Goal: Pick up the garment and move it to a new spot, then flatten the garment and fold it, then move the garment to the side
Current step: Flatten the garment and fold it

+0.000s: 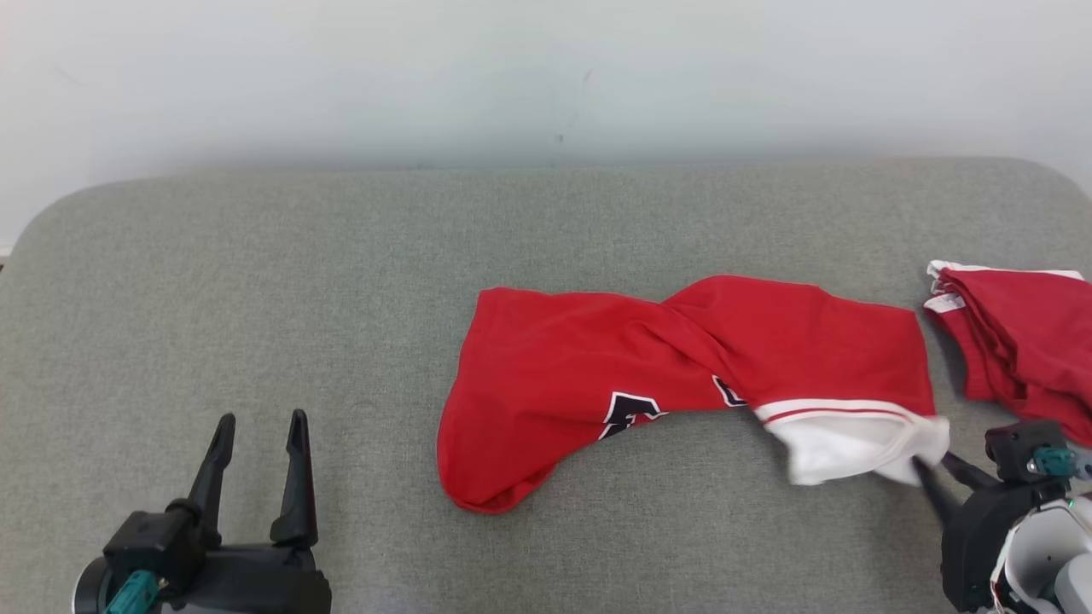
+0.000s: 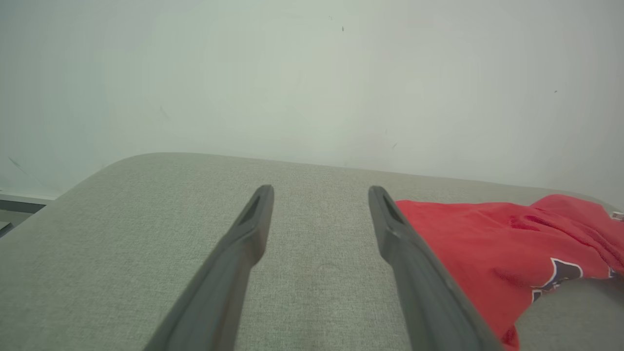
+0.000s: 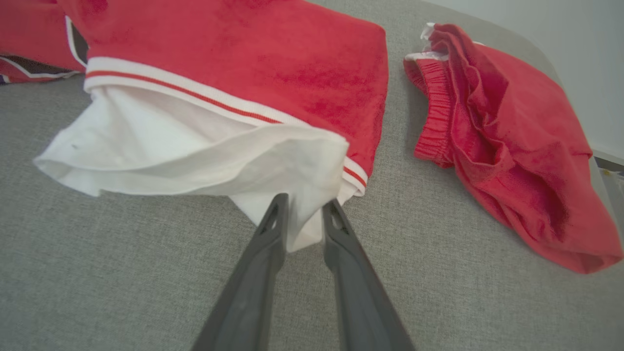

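Note:
The garment [image 1: 682, 358] is a red jersey with dark lettering and a white, red-striped hem, lying twisted across the middle and right of the grey padded surface [image 1: 256, 256]. My right gripper [image 1: 932, 465] is at the lower right, shut on the garment's white hem corner. In the right wrist view the white cloth [image 3: 204, 146] is pinched between the fingers of that gripper [image 3: 306, 204]. My left gripper [image 1: 262, 422] rests open at the lower left, well clear of the cloth. In the left wrist view its fingers [image 2: 320, 191] stand wide apart, and the red garment [image 2: 477, 234] lies to their right.
A second red piece of clothing [image 1: 1024, 333] with an elastic waistband lies bunched at the far right edge, shown as a crumpled heap [image 3: 502, 136] beside the jersey. A pale wall [image 1: 546, 77] rises behind the surface, which has rounded back corners.

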